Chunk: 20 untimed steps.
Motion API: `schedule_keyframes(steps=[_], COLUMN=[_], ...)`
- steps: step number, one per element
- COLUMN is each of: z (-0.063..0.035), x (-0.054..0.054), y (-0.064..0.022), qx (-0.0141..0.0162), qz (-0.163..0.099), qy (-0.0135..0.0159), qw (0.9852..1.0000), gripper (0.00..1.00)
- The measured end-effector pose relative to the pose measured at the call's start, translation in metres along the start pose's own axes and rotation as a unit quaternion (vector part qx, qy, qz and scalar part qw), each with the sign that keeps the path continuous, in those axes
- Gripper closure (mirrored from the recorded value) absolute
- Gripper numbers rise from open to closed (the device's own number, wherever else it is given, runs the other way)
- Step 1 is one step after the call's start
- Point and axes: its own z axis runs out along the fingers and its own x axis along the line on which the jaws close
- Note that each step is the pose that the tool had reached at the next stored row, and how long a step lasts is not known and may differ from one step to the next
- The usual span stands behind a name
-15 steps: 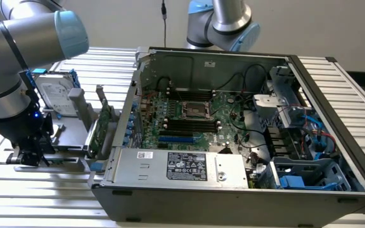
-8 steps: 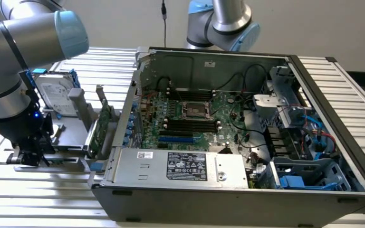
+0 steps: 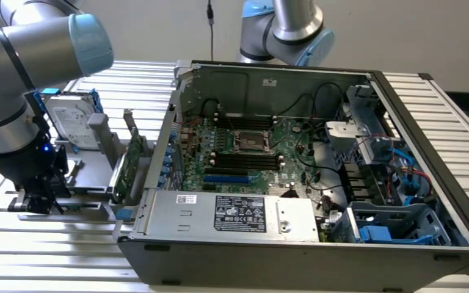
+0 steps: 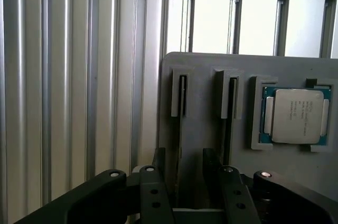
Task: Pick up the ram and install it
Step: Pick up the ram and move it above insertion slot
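On a grey holder block point(image 4: 206, 71), two thin dark ram sticks stand edge-on in narrow slots, one point(image 4: 182, 97) and the other point(image 4: 231, 97). My gripper point(image 4: 185, 163) is open. Its black fingers point(image 4: 158, 160) stand on either side of the first stick's line without touching it. In the exterior view the gripper point(image 3: 37, 204) hangs low over the grey holder point(image 3: 83, 171), to the exterior view's left of the open computer case point(image 3: 300, 244). The black memory slots point(image 3: 243, 162) lie on the green motherboard inside the case.
A processor chip point(image 4: 296, 115) sits in a pocket of the holder beside the sticks. A hard drive in a blue frame point(image 3: 71, 122) and a green expansion card point(image 3: 132, 165) stand between the arm and the case. Everything rests on a ribbed aluminium table point(image 4: 79, 76). A second arm point(image 3: 287, 30) stands behind the case.
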Motion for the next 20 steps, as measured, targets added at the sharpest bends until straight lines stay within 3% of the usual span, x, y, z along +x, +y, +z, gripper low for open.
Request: schedule_keyframes(steps=[4,10,12,14,15,20], z=[0.0001,0.0002,0.0001,0.0001,0.0002,0.0001], x=[0.0003,0.0017,0.0023,0.0027,0.0029,0.0042], y=[0.0,0.0,0.0,0.0,0.0,0.0], qx=[0.0002,0.0004,0.0003,0.0004,0.0004,0.0004], qz=[0.0,-0.001,-0.001,-0.001,-0.001,-0.001], qy=[-0.0037,-0.007,-0.0077,-0.0084,-0.0087,-0.0107], qw=[1.0,1.0,1.0,1.0,1.0,0.9999], gripper=[0.58,0.58,0.66,0.66,0.73,0.75])
